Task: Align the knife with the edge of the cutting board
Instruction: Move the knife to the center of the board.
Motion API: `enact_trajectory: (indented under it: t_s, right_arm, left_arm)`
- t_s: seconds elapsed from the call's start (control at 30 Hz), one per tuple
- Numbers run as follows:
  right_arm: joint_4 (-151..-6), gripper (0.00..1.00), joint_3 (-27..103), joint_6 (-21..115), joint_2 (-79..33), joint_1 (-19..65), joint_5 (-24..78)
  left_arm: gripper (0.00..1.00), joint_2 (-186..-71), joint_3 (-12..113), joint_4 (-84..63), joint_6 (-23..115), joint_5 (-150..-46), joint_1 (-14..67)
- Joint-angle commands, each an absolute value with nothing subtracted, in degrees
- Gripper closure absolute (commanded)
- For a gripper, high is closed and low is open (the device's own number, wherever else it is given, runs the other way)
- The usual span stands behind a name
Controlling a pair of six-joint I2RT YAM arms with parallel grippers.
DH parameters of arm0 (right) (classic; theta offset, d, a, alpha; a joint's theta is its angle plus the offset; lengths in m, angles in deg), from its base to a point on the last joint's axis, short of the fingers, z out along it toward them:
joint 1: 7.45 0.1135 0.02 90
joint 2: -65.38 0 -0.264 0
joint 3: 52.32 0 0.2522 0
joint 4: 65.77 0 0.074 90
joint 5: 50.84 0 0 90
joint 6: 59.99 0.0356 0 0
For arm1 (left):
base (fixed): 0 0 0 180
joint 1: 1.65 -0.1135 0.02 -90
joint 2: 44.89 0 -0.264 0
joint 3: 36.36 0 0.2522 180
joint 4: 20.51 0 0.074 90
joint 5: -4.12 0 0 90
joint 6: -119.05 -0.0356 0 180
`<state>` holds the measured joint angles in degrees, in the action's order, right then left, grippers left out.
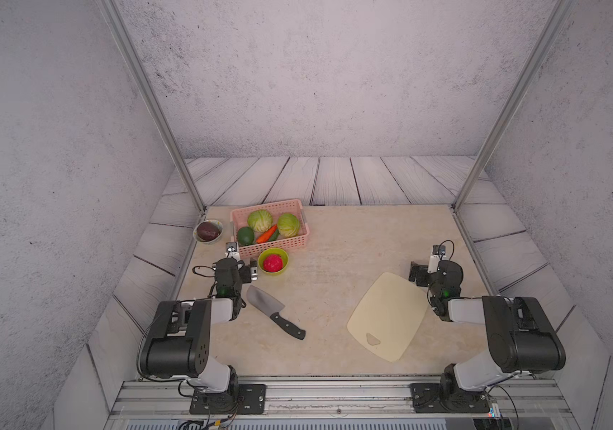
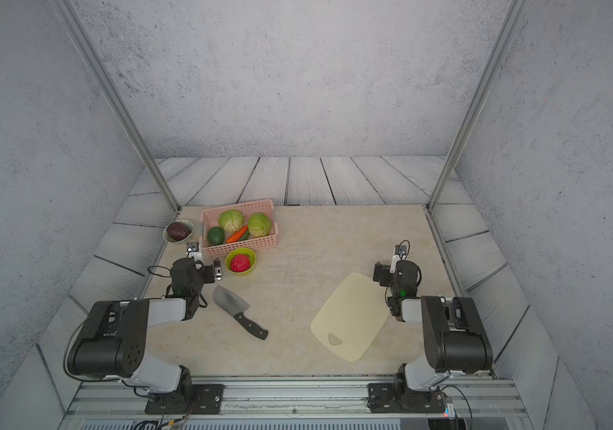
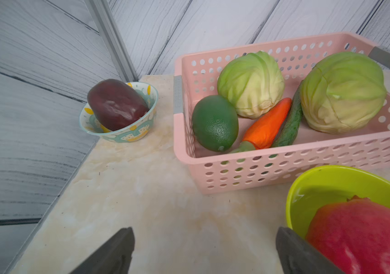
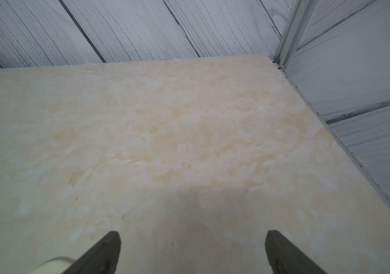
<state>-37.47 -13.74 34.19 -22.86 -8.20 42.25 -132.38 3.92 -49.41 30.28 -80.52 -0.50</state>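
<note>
While knife (image 1: 274,314) lies off cutting board (image 1: 388,316) | green bowl (image 1: 273,250) — near blade

Soft, even overhead light — faint shadows, mild blur, wide-angle bending at edges.

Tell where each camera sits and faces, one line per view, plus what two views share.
Top views: high behind the robot's bases, looking down and forward over the table; both arms, the knife and the cutting board show.
Left wrist: on the left arm, facing the pink basket; left jaws, open, show.
Right wrist: on the right arm, facing the table's far corner; right jaws, open, show.
Shared: top views and left wrist both show the basket.
</note>
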Motion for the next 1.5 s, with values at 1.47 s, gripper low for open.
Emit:
enact_trajectory:
  t_s: [1.47]
  right_arm:
    - [-37.9, 0.01, -12.7, 33.6, -22.0, -7.8, 42.8]
  left_arm:
    - [0.02, -131.8, 3.8, -49.8, 29.4, -80.6, -0.3]
